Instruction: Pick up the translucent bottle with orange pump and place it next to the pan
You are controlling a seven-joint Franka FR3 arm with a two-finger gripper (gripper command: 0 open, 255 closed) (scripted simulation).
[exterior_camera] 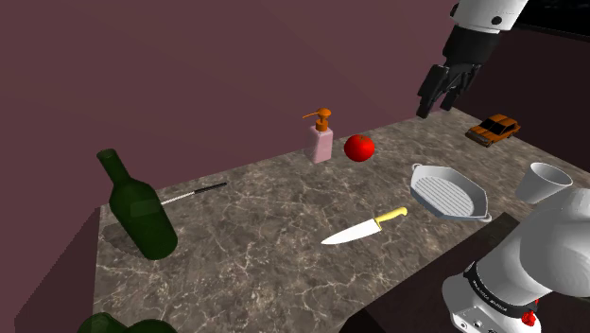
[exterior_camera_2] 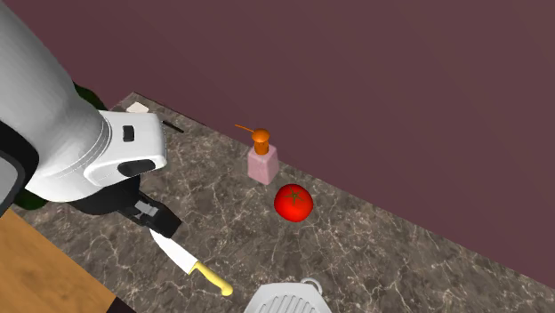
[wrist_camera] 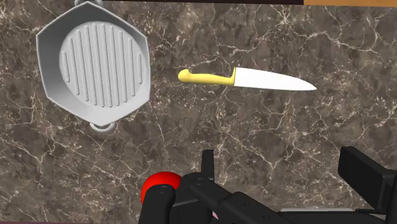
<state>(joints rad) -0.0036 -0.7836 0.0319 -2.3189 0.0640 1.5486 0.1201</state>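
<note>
The pump bottle [exterior_camera: 323, 139] is pale pink with an orange pump and stands upright near the back wall, just beside a red tomato [exterior_camera: 359, 148]. In the second exterior view the bottle [exterior_camera_2: 262, 162] stands behind the tomato [exterior_camera_2: 293, 203]. The grey ridged pan [exterior_camera: 448, 193] lies near the counter's front edge at the shoulder view's right. My gripper [exterior_camera: 437, 107] hangs open high above the counter, up and right of the bottle and touching nothing. In the wrist view the black fingers [wrist_camera: 366, 175] stand apart above the marble, with the pan [wrist_camera: 95, 67] and tomato [wrist_camera: 156, 186] below.
A yellow-handled knife [exterior_camera: 364, 227] lies mid-counter left of the pan in the shoulder view. A dark green bottle [exterior_camera: 140, 205] stands at the shoulder view's left, with a thin black utensil [exterior_camera: 194, 193] behind it. An orange toy car [exterior_camera: 494, 129] and a white cup [exterior_camera: 546, 183] sit at the right.
</note>
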